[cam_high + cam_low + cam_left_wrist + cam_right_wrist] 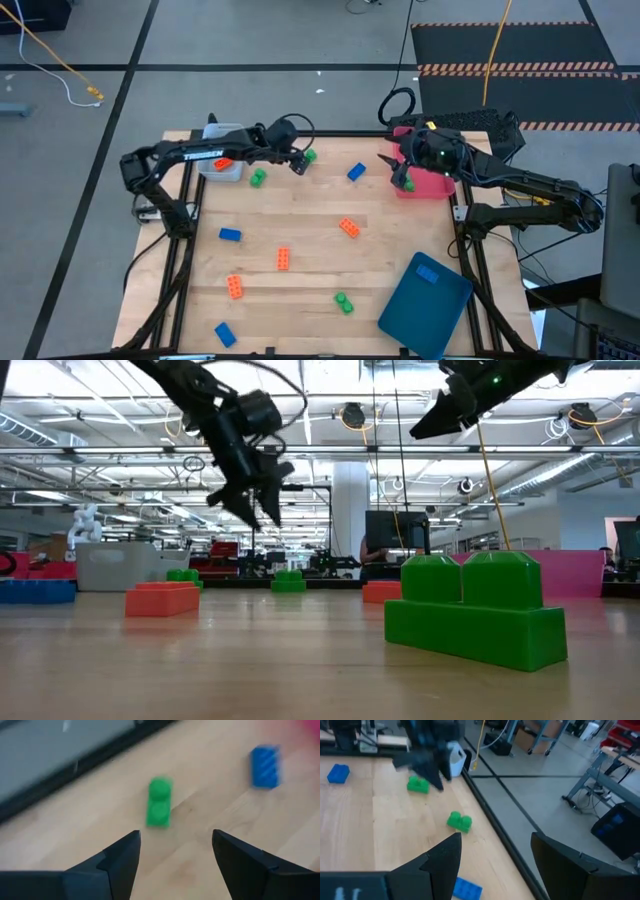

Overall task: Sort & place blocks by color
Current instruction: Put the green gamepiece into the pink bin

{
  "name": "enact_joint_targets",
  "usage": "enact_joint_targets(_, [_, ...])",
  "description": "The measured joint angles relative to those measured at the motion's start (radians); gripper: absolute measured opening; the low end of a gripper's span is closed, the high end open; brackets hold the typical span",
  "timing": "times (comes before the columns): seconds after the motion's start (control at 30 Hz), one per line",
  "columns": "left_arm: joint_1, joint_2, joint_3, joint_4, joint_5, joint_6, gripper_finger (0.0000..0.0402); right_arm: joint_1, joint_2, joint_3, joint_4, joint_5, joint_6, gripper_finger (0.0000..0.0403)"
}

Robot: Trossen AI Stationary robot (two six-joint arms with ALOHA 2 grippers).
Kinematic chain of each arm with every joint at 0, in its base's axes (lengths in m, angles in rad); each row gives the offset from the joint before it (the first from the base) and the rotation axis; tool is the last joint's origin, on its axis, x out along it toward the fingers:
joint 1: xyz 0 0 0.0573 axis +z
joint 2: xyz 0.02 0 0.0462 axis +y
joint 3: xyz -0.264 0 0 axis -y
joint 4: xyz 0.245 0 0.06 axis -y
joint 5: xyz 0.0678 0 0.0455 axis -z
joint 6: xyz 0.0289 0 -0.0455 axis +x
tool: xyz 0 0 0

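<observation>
Both pincers hung above the far edge of the wooden table (300,290) with fingers apart and nothing between them: our left gripper (298,163) hovered just beside a green block (310,155), and our right gripper (400,172) hung over the pink tray (428,185). We saw a second green block (257,178) near the left gripper and a blue block (356,172) between the two grippers. Orange, blue and green blocks lay scattered over the nearer half, and one blue block (428,272) lay in the dark-teal tray (425,310).
</observation>
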Motion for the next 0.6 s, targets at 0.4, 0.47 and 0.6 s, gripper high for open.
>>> enact_joint_targets(0.4, [0.003, 0.172, 0.115, -0.007, 0.042, 0.066, 0.0248, 0.0, -0.039, 0.0, 0.004, 0.002, -0.041, 0.0233])
enact_joint_targets(0.47, [0.011, 0.202, 0.145, -0.051, 0.041, 0.085, 0.0248, 0.0, -0.04, 0.0, 0.018, 0.002, -0.052, 0.0233])
enact_joint_targets(0.6, [0.034, 0.257, 0.188, -0.121, 0.03, 0.106, 0.0248, 0.0, -0.041, 0.0, 0.06, 0.002, -0.054, 0.0233])
